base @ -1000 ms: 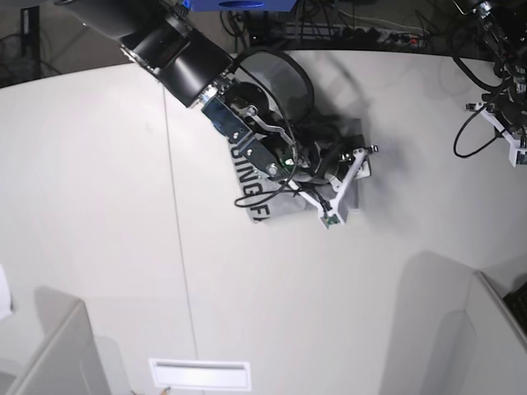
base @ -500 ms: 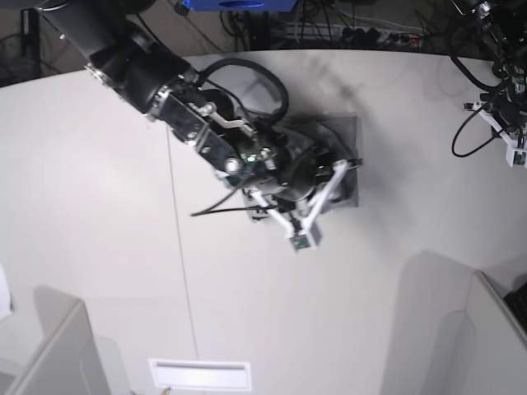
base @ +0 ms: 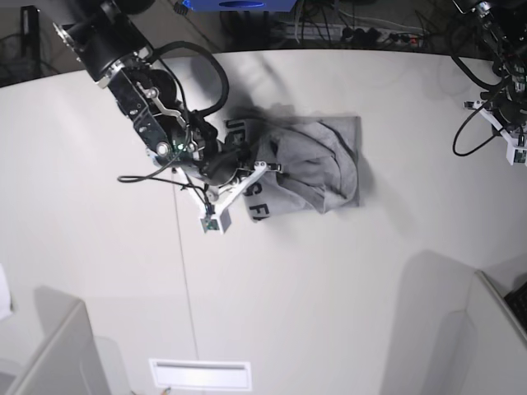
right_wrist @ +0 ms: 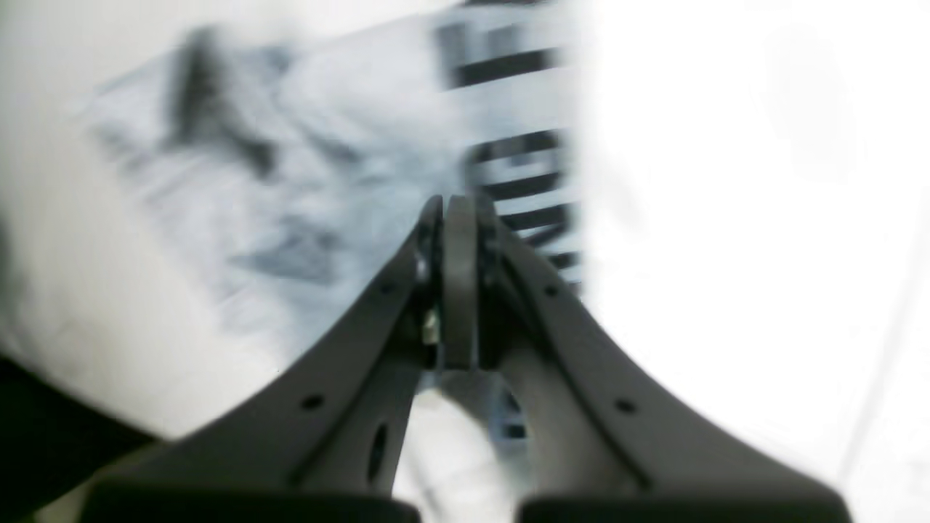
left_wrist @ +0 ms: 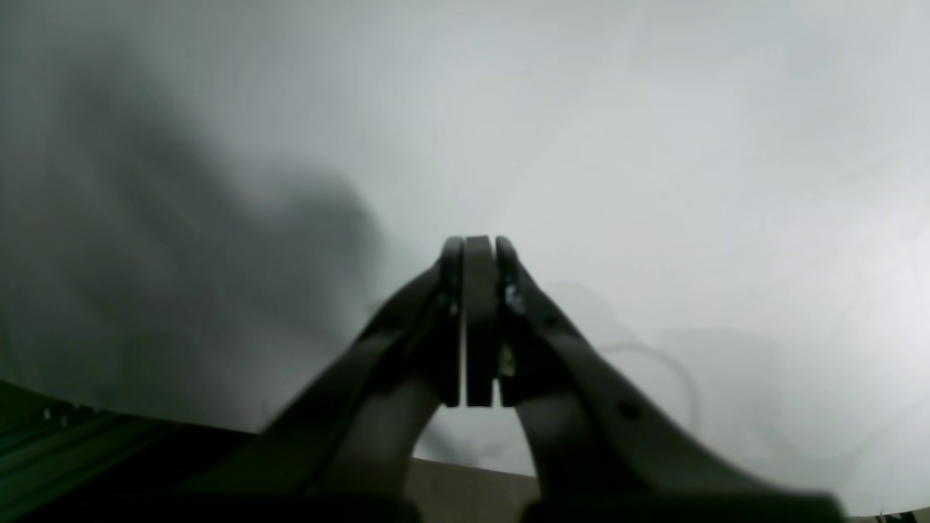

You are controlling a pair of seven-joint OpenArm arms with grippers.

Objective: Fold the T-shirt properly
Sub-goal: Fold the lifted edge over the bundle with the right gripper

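Observation:
The heather-grey T-shirt (base: 317, 160) lies bunched and partly folded on the white table (base: 329, 280), with black block lettering (base: 247, 177) along its left edge. It also shows in the right wrist view (right_wrist: 305, 181), blurred, just beyond the fingertips. My right gripper (right_wrist: 458, 207) is shut and holds nothing. In the base view it (base: 235, 185) hangs over the shirt's left edge. My left gripper (left_wrist: 478, 247) is shut and empty over bare table. Its arm (base: 510, 123) is at the far right edge, well away from the shirt.
Grey partition panels stand at the lower left (base: 49, 350) and lower right (base: 461, 329). A white slotted plate (base: 199, 374) lies at the front edge. A white scrap (base: 3, 300) shows at the left edge. Cables (base: 346, 29) run behind the table.
My right arm has swung left off the shirt, from its right side to its left edge, and the shirt now shows uncovered. The left arm has not moved.

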